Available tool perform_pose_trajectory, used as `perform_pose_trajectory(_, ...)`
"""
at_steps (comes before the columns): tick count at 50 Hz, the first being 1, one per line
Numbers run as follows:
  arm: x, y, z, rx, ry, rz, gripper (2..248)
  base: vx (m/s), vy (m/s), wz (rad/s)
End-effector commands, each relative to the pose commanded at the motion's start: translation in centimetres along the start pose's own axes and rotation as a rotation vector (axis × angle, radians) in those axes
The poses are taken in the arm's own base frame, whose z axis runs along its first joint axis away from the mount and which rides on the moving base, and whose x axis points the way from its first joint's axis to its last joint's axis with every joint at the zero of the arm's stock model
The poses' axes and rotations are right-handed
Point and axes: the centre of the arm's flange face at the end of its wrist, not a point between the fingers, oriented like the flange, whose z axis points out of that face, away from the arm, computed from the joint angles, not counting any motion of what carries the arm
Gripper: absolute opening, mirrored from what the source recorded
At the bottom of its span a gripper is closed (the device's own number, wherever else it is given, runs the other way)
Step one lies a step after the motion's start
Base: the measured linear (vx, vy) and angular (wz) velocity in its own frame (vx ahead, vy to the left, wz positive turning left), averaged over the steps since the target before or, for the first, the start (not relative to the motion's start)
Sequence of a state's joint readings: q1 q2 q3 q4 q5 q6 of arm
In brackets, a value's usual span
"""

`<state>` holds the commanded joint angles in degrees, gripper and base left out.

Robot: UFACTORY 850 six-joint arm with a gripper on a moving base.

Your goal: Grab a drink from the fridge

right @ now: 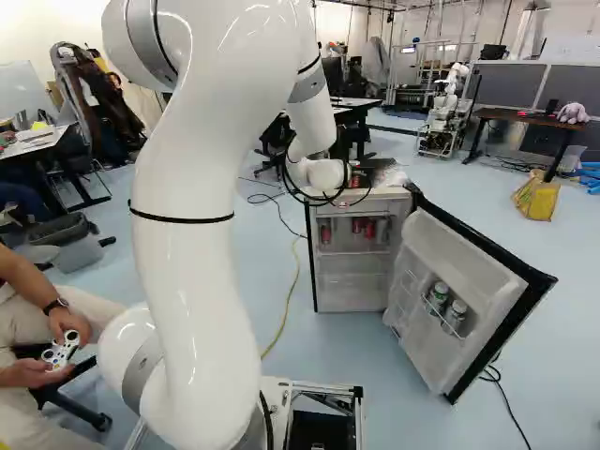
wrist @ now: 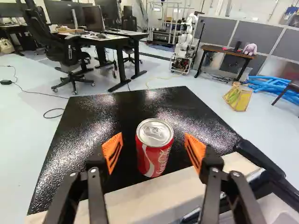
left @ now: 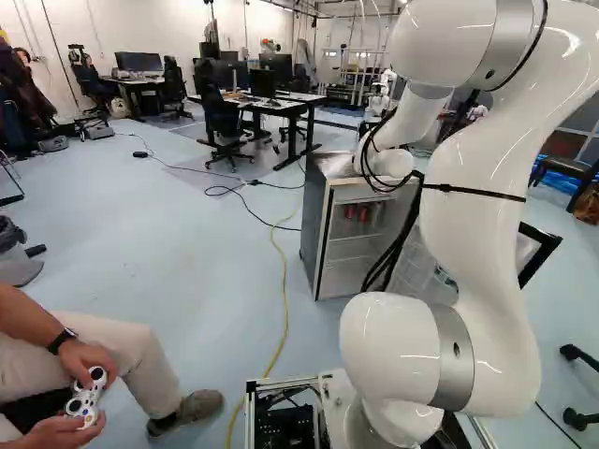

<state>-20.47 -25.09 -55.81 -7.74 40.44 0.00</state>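
Can upright on the fridge, between open jaws.
The gripper has its fingers well apart, an orange pad to either side of the can, gaps showing at both; the pale front edge runs just beside it.

Near the front edge of the fridge top stands a red soda can, a gap on either side between it and the orange pads. Room lies beyond it toward the back edge. The open fridge door juts from the right front corner; black cables loop across the left one in the right base view.
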Motion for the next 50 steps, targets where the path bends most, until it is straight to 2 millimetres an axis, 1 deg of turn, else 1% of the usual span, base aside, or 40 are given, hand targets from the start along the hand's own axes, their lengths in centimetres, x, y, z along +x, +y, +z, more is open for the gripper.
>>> perform_pose_trajectory(3,0.0,0.0,0.0,0.000,0.000,0.000,187,0.000,0.000,0.000)
perform_pose_trajectory(4,0.0,0.0,0.0,0.000,0.000,0.000,223,0.000,0.000,0.000)
perform_pose_trajectory(8,0.0,0.0,0.0,0.000,0.000,0.000,223,0.000,0.000,0.000)
perform_pose_trajectory(9,0.0,0.0,0.0,0.000,0.000,0.000,247,0.000,0.000,0.000)
perform_pose_trajectory(14,0.0,0.0,-0.1,0.000,-0.001,0.000,247,0.000,0.000,0.000)
perform_pose_trajectory(20,-0.2,0.0,-0.8,0.000,-0.005,0.001,247,0.000,0.000,0.000)
perform_pose_trajectory(37,-0.9,0.0,-4.0,-0.005,-0.023,0.005,247,0.000,0.000,0.000)
perform_pose_trajectory(50,-1.5,0.5,-6.5,-0.017,-0.033,0.010,247,0.000,0.000,0.000)
